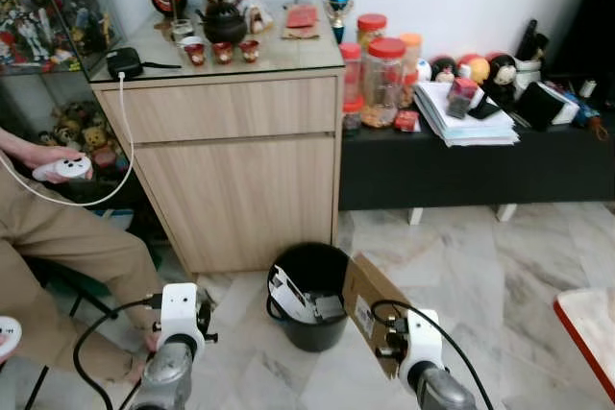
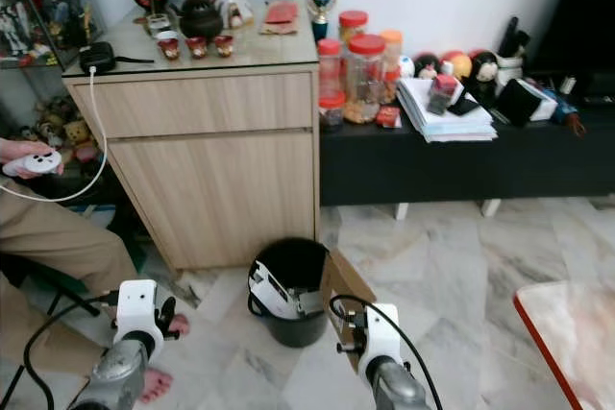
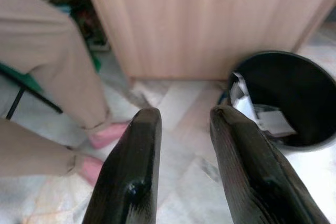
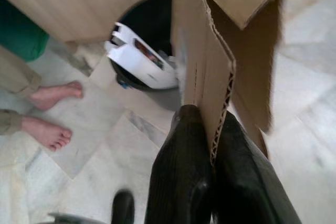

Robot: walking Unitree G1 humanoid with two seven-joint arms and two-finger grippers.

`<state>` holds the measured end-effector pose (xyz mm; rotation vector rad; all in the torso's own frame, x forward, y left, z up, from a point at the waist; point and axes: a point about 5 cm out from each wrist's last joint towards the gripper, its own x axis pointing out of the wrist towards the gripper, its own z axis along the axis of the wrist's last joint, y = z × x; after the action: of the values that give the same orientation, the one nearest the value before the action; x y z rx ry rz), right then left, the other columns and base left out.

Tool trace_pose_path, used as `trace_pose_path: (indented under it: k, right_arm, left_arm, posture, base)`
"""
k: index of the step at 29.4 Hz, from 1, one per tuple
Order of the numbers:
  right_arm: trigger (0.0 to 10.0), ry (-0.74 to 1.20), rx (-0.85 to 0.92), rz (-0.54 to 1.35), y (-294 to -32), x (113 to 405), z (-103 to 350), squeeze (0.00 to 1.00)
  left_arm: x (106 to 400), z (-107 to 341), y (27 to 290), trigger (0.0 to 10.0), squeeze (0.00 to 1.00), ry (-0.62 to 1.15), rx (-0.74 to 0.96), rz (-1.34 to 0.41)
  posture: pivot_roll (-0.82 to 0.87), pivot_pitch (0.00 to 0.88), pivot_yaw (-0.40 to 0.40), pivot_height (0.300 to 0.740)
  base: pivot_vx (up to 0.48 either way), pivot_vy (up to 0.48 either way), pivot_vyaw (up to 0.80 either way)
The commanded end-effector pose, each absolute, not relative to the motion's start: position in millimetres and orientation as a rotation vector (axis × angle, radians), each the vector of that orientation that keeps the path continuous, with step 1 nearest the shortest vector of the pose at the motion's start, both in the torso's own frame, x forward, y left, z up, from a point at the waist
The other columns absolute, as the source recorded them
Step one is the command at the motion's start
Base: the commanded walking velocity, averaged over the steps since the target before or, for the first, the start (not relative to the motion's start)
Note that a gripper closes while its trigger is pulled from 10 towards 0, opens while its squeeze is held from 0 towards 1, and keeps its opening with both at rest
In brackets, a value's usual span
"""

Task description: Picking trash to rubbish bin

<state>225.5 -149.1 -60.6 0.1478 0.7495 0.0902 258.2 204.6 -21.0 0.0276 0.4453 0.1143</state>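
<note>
Low in the frame, right of centre, the right gripper [image 4: 212,145] pinches an open cardboard box [image 1: 370,300] beside the black bin [image 1: 309,266], which holds white trash [image 4: 139,61]. At lower left, the left gripper [image 3: 184,124] hangs with fingers apart, holding nothing.

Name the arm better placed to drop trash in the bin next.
Right. The right gripper is shut on the cardboard box, beside the black bin. The left gripper is open, holding nothing.

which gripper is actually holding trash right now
The right gripper: its fingers pinch the cardboard box beside the black bin. The left gripper is open, holding nothing.
</note>
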Motion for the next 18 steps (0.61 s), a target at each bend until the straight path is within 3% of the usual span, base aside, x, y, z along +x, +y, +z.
trace_pose_path:
  k: [1,18]
  right_arm:
    - [10.0,0.730,0.152,0.103,-144.3,232.0,-56.5,0.00]
    - [10.0,0.727,0.152,0.106,-141.9,233.8,-55.4,0.00]
  left_arm:
    - [261.9,-17.3,207.5,10.0,0.00,0.431,0.033,0.122]
    - [262.0,-16.9,209.9,10.0,0.00,0.433,0.030,0.130]
  posture:
    - [0.07,0.000,0.025,0.740]
    - [0.08,0.025,0.023,0.740]
  base:
    - [0.454,0.000,0.00]
    - [0.443,0.000,0.00]
